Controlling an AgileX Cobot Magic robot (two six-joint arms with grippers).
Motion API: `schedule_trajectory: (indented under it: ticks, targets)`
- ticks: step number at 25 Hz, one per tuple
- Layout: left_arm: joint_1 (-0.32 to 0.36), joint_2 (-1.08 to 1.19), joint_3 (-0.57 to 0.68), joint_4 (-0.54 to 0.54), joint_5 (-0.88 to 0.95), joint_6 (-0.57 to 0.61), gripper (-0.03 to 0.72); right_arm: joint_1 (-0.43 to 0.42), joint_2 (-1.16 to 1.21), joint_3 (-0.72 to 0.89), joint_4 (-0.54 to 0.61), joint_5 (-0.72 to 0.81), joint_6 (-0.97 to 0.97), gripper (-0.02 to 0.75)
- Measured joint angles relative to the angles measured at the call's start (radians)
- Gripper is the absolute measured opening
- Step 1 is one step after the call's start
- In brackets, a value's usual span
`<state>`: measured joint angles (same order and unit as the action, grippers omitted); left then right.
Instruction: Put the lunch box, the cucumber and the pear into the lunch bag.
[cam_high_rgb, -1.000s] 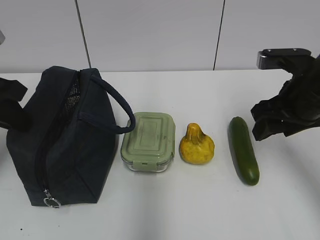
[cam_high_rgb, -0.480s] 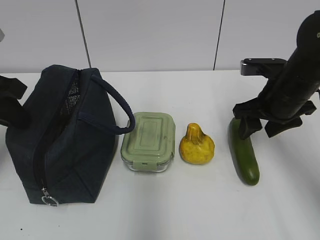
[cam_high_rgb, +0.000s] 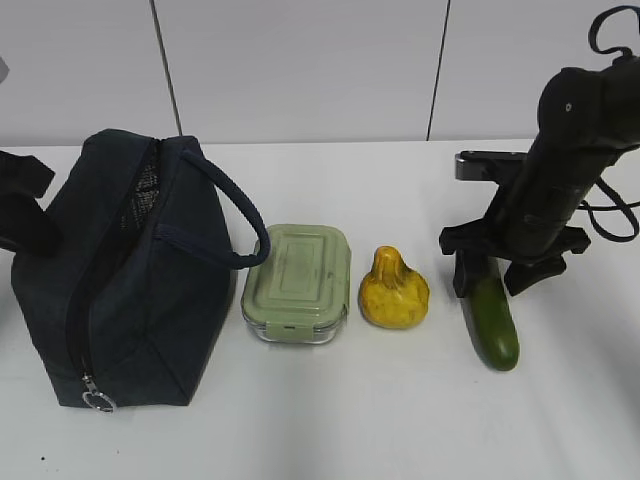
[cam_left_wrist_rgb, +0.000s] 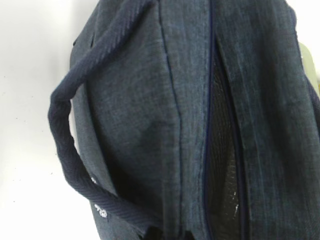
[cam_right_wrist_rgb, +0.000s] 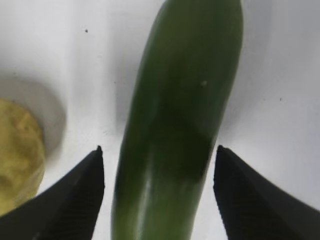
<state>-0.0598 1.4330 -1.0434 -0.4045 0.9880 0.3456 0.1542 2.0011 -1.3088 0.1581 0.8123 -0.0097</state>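
The right gripper stands open astride the cucumber, one finger on each side, ready to close; the cucumber lies on the counter beside the pear and lunch box. The left gripper, closed, is at the left side of the lunch bag, apparently steadying it; what it pinches is unclear.
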Motion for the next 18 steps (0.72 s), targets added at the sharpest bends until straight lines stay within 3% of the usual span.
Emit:
schedule_trajectory:
  ticks: [6, 12, 18]
  targets:
    - [0.0, 0.0, 0.0, 0.001, -0.001, 0.0, 0.015, 0.0, 0.055, -0.009, -0.002, 0.032, 0.002, 0.519]
    - [0.0, 0.0, 0.0, 0.001, -0.001, 0.0, 0.015, 0.0, 0.049, -0.009, -0.018, 0.063, 0.0, 0.418]
    - [0.0, 0.0, 0.0, 0.001, -0.004, 0.0, 0.015, 0.0, -0.083, -0.087, 0.015, 0.105, -0.05, 0.41]
